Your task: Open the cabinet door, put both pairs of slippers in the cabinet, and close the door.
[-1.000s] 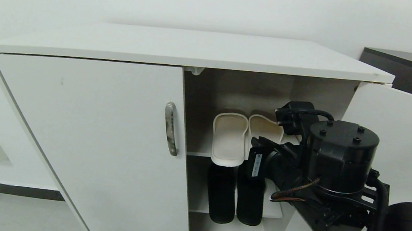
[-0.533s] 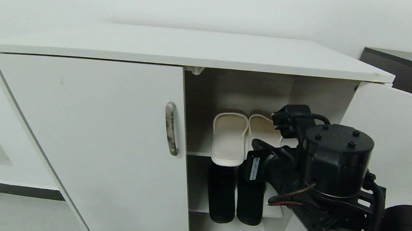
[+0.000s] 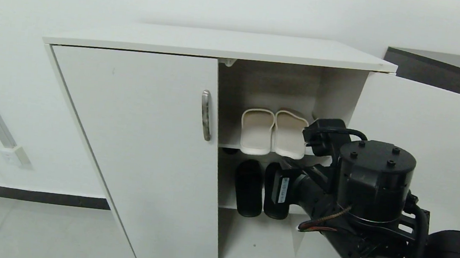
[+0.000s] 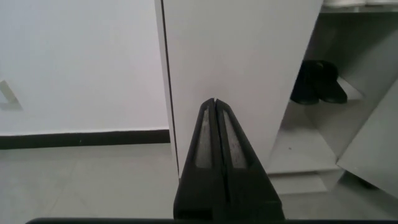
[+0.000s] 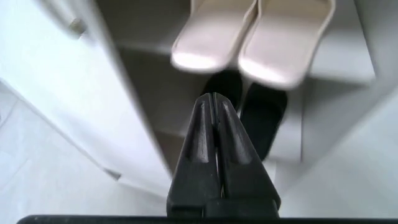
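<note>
- The white flat-topped wooden cabinet [image 3: 222, 42] stands with its right-hand door [image 3: 425, 141] swung wide open at the right of the head view. The left-hand door [image 3: 139, 136], with its grey metal handle [image 3: 205, 116], is shut.
- Both pairs look stowed. The cream rubber slippers [image 3: 274, 132] sit side by side on the upper shelf at the frame's centre. The black rubber slippers [image 3: 262, 188] sit directly beneath them on the lower shelf, toes at the shelf edge.
- So opening and loading appear done (judging only from how things lie), and closing the open door is what remains.
- The right gripper [image 5: 214, 124] has its jaws pressed together, pinching nothing. They point into the cabinet opening, with both pairs beyond the tips and apart from them.
- The open door is beside the right arm, towards the right edge of the head view, not between the jaws. I cannot tell whether the arm touches it.
- The left gripper [image 4: 214, 130] also has its jaws pressed together on nothing. It faces the shut left-hand door from well apart, low over the pale floor.
</note>
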Robot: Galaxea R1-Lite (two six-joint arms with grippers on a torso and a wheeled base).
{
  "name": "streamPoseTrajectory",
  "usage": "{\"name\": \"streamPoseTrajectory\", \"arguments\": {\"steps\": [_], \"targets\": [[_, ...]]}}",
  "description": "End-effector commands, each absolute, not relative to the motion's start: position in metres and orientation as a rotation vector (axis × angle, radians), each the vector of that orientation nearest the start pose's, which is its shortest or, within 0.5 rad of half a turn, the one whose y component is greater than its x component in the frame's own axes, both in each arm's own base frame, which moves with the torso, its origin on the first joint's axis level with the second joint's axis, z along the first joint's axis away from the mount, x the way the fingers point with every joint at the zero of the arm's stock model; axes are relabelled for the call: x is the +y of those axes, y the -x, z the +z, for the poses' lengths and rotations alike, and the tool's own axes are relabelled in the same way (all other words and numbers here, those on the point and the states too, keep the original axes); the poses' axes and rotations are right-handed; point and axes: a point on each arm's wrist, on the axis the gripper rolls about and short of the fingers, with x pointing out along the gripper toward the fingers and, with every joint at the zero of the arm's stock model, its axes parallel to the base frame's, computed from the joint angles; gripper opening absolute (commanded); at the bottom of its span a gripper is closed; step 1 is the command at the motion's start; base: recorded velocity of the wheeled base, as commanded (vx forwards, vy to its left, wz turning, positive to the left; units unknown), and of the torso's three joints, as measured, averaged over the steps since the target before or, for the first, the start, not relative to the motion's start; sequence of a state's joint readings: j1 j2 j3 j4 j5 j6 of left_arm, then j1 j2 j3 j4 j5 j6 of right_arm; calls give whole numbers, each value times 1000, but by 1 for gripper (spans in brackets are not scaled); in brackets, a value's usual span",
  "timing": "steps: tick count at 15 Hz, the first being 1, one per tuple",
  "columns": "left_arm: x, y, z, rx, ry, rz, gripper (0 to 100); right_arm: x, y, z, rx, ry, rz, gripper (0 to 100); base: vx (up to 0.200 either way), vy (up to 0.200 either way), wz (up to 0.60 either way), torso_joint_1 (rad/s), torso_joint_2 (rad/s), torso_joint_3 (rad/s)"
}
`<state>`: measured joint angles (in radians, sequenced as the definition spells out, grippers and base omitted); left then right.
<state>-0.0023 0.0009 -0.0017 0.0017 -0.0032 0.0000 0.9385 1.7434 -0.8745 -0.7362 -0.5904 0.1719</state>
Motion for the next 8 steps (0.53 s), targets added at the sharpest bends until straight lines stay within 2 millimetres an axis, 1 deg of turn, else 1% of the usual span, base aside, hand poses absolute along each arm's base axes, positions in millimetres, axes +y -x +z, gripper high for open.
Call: {"name": "streamPoseTrajectory", "arguments": {"steps": [1, 8], "targets": [[0, 23, 76, 2, 0, -6, 0, 251, -200, 196, 131, -73, 338, 0, -200, 0, 0, 7, 2, 7], [0, 23, 76, 2, 2, -3, 0, 249, -198, 188, 152, -53, 335, 0, -200, 0, 0, 2, 2, 4]]}}
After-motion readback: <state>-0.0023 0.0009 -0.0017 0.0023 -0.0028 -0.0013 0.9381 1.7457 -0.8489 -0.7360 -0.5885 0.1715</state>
